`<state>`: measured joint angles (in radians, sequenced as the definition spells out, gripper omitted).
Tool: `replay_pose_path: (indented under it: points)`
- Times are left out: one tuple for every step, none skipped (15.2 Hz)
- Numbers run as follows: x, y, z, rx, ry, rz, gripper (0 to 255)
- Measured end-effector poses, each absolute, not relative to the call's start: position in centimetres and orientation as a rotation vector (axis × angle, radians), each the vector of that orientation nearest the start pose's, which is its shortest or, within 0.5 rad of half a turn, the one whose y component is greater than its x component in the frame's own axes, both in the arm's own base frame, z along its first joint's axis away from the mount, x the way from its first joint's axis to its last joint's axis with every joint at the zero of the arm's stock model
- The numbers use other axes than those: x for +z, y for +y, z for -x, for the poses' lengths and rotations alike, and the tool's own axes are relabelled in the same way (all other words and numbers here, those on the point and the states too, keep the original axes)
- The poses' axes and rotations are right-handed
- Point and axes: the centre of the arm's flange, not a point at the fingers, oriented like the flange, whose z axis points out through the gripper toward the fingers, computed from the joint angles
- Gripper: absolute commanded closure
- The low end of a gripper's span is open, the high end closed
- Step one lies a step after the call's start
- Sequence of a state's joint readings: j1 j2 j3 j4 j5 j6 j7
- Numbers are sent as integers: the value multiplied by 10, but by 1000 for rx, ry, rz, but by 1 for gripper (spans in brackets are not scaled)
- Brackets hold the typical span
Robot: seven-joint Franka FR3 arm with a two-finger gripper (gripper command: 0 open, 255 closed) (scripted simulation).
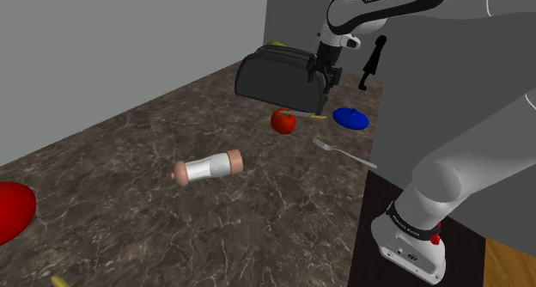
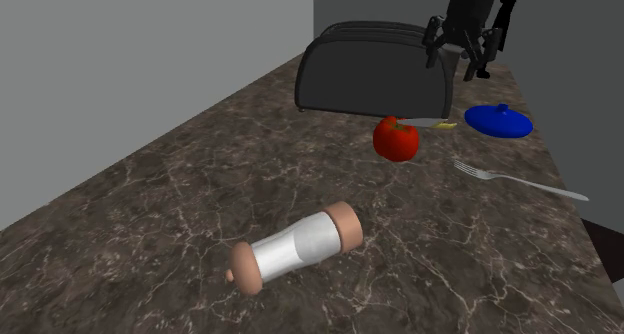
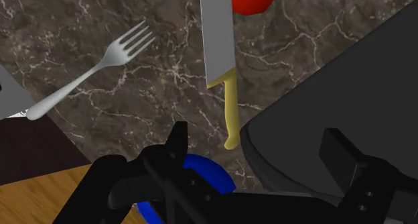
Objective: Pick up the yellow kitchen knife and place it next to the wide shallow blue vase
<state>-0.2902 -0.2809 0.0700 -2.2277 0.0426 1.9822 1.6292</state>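
Note:
The knife with a yellow handle point(image 3: 230, 108) and a grey blade point(image 3: 216, 35) lies tilted on the marble counter. It runs along the dark toaster point(image 2: 370, 70), its blade resting up on a red fruit point(image 2: 396, 138). Its handle end point(image 2: 446, 126) peeks out between the toaster and the wide, shallow blue vase point(image 2: 498, 120). My gripper point(image 1: 322, 77) hangs open above the toaster's end nearest the vase, well above the knife, holding nothing. In the wrist view the gripper point(image 3: 258, 139) has its fingers apart, and the blue vase point(image 3: 201, 172) shows beside one of them.
A silver fork point(image 1: 344, 152) lies near the counter's edge by the vase. A shaker with tan ends point(image 1: 209, 167) lies on its side mid-counter. A red rounded object point(image 1: 13, 210) sits at the shoulder view's far left. A black object point(image 1: 371, 64) stands by the grey wall.

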Motion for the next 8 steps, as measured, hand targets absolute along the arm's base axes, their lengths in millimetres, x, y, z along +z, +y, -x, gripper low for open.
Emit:
replay_pose_path:
  points:
    - [491,-98,-461,-22,2496,1844,0]
    - [491,-98,-461,-20,2498,1844,255]
    - [493,-98,-462,-29,2494,1840,255]
    - [496,-99,-465,-57,2482,1831,255]
    - [500,-102,-471,-110,2457,1813,255]
    - [502,-102,-475,-155,2434,1798,255]
    - [502,-104,-475,-158,2431,1798,255]
    - [495,-101,-464,-82,2467,1825,255]
